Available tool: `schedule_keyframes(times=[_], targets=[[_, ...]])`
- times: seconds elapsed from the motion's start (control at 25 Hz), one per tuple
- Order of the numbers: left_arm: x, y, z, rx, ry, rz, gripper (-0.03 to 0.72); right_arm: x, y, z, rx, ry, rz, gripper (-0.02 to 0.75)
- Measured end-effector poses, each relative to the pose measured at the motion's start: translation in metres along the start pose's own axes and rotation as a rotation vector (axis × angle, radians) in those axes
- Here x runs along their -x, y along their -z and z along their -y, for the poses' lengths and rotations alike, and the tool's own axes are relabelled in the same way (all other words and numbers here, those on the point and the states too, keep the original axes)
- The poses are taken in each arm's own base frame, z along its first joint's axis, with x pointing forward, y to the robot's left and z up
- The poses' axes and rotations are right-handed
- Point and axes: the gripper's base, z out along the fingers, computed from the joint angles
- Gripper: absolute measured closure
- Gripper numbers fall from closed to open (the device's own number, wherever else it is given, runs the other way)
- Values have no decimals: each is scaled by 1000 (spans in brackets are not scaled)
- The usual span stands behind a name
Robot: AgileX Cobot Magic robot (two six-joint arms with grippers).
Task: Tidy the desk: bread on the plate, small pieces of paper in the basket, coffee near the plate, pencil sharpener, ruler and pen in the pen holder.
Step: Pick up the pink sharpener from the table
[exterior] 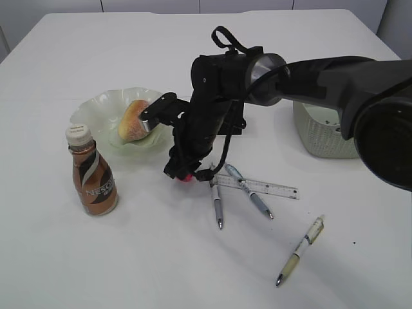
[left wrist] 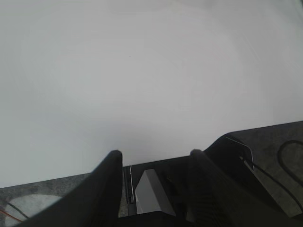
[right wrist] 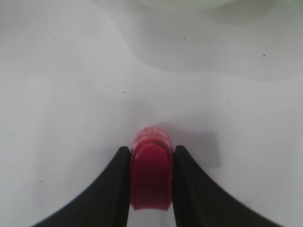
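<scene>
My right gripper (right wrist: 151, 150) is shut on the red pencil sharpener (right wrist: 151, 182), low over the white table. In the exterior view that gripper (exterior: 179, 172) reaches across to just right of the plate (exterior: 103, 103), with the sharpener (exterior: 186, 177) showing at its tip. Bread (exterior: 134, 120) lies on the pale green plate. The coffee bottle (exterior: 93, 175) stands upright in front of the plate. A clear ruler (exterior: 270, 187) and three pens (exterior: 217, 205) (exterior: 252, 194) (exterior: 300, 250) lie on the table. My left gripper (left wrist: 156, 153) is open and holds nothing. Paper pieces are not visible, and the pen holder is mostly hidden.
A pale woven basket (exterior: 322, 138) stands at the right, partly behind the right arm. The dark pen holder sits behind the arm's wrist, mostly hidden. The left wrist view shows bare white table and a dark base edge (left wrist: 265, 142).
</scene>
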Motion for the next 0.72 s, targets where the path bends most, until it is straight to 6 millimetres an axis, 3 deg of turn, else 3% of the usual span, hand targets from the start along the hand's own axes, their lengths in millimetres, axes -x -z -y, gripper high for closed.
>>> schedule_keyframes(times=[0.44,0.72], targets=[[0,0,0,0,0,0,356,-3,3,-3,27,-34,-43,540],[0,0,0,0,0,0,370,8,35,-4,64,-157,-102,541]])
